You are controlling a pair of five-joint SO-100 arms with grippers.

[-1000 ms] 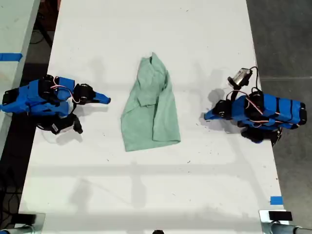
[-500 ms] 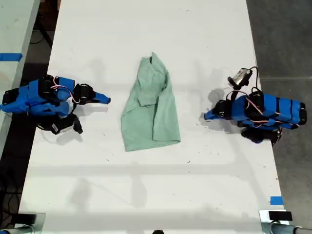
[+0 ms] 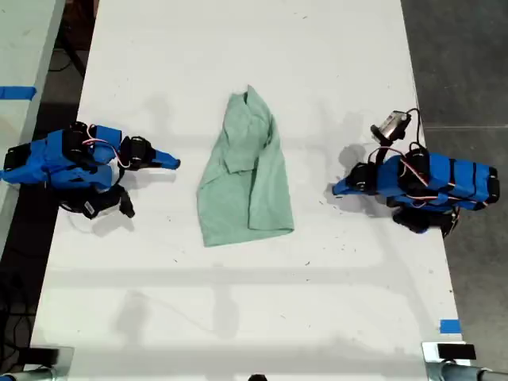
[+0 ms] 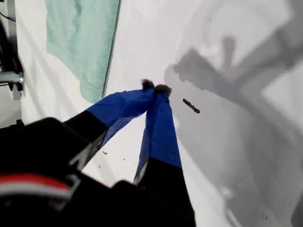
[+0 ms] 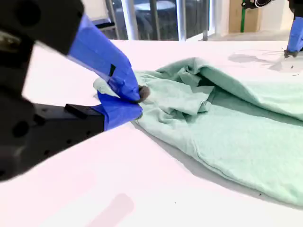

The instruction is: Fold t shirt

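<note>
- White counter (image 3: 238, 317) carries the t shirt (image 3: 246, 171), folded lengthwise, at its middle.
- First pincer (image 4: 155, 87) is closed, empty, apart from it.
- Second pincer (image 5: 139, 101) is closed, empty, just beside the shirt.

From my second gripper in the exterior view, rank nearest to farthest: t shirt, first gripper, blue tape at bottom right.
1. t shirt, mid-table.
2. my first gripper, beyond the shirt, exterior view's right.
3. blue tape, exterior view's lower right corner.

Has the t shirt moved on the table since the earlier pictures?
No. The t shirt lies in the same place on the white table, equally far from the blue tape at the table's edge.
</note>
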